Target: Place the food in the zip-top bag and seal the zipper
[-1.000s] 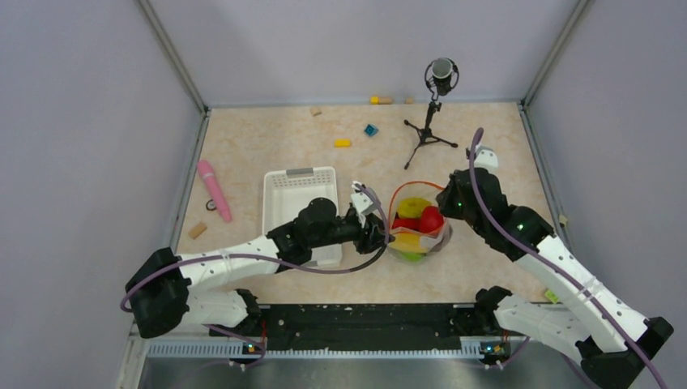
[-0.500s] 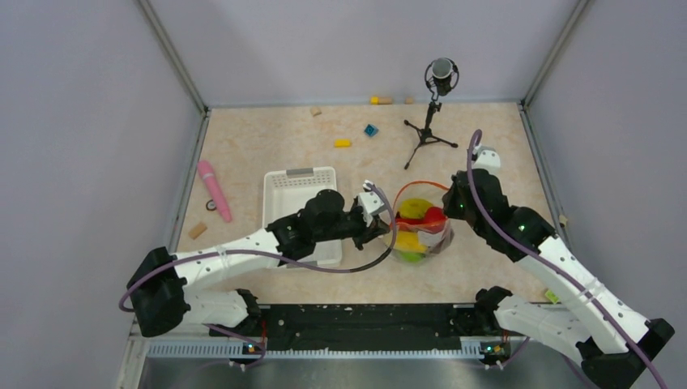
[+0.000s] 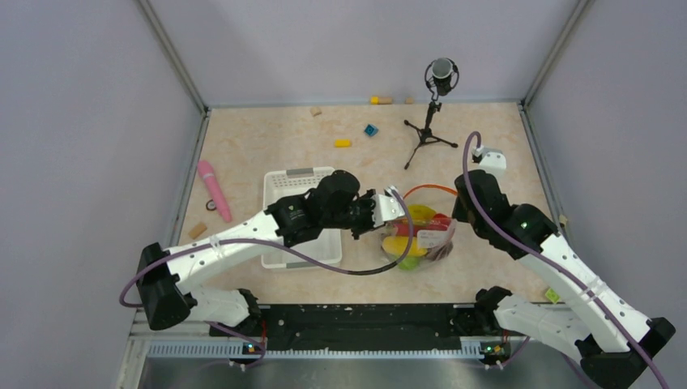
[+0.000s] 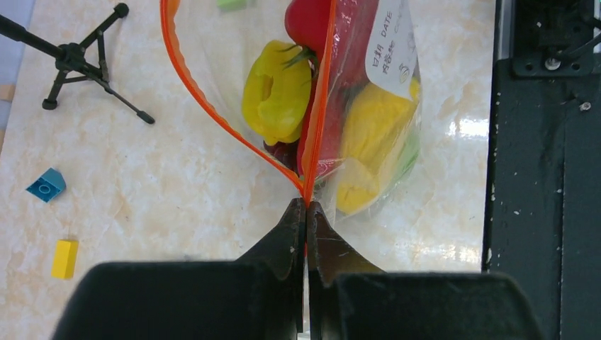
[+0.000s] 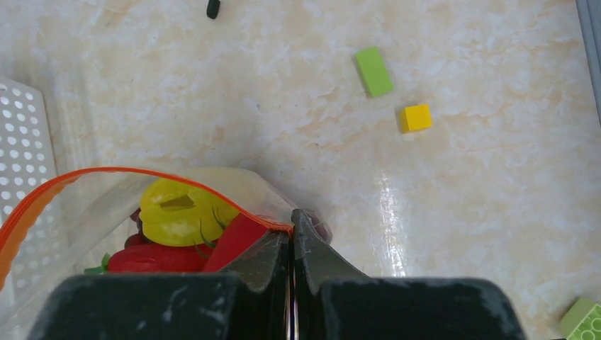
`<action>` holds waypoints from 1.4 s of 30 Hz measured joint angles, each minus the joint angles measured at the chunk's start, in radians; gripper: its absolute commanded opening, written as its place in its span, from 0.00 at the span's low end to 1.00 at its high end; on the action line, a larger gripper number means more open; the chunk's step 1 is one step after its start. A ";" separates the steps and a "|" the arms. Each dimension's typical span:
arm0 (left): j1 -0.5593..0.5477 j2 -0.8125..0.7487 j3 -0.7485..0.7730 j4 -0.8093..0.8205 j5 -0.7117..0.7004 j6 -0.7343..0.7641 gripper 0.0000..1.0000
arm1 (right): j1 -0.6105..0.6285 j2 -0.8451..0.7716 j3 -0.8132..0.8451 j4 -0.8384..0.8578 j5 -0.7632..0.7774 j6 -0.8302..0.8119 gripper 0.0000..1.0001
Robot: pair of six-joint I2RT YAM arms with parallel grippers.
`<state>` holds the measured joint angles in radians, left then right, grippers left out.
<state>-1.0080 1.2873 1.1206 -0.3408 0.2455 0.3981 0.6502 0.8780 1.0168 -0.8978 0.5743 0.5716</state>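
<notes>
The clear zip-top bag (image 3: 423,237) sits mid-table between both arms, its white label (image 4: 392,44) facing the near side. Food shows through it: a yellow pepper (image 4: 276,92), a red piece (image 4: 309,21) and more yellow (image 4: 372,142). The orange-red zipper (image 4: 212,117) gapes in a loop at the mouth. My left gripper (image 4: 306,205) is shut on the zipper's left end, where the two strips meet. My right gripper (image 5: 291,228) is shut on the zipper (image 5: 106,172) at the other end, beside the pepper (image 5: 181,212).
A white basket (image 3: 296,188) stands left of the bag, under the left arm. A microphone tripod (image 3: 429,134) stands behind the bag. A pink stick (image 3: 214,189) lies far left. Small blocks lie about: yellow (image 3: 343,143), blue (image 3: 371,130), green (image 5: 373,71). A black rail (image 4: 546,142) runs along the near edge.
My left gripper closed on the zipper's left end and shifted away from me. The bag's mouth went from a round opening to a narrower loop. The right arm barely moved.
</notes>
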 measured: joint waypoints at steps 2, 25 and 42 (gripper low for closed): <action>-0.002 0.026 0.020 -0.028 0.000 0.025 0.00 | 0.000 0.000 0.000 -0.009 0.004 0.000 0.00; 0.010 -0.319 -0.609 0.616 -0.214 -0.343 0.99 | -0.001 -0.041 -0.010 -0.060 -0.010 -0.002 0.00; 0.042 -0.017 -0.643 1.106 -0.119 -0.408 0.87 | -0.001 -0.069 -0.035 -0.032 -0.039 0.006 0.00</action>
<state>-0.9657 1.2705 0.4778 0.7654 0.1268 -0.0097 0.6491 0.8085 0.9817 -0.9302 0.5354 0.5777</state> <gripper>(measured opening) 0.904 0.005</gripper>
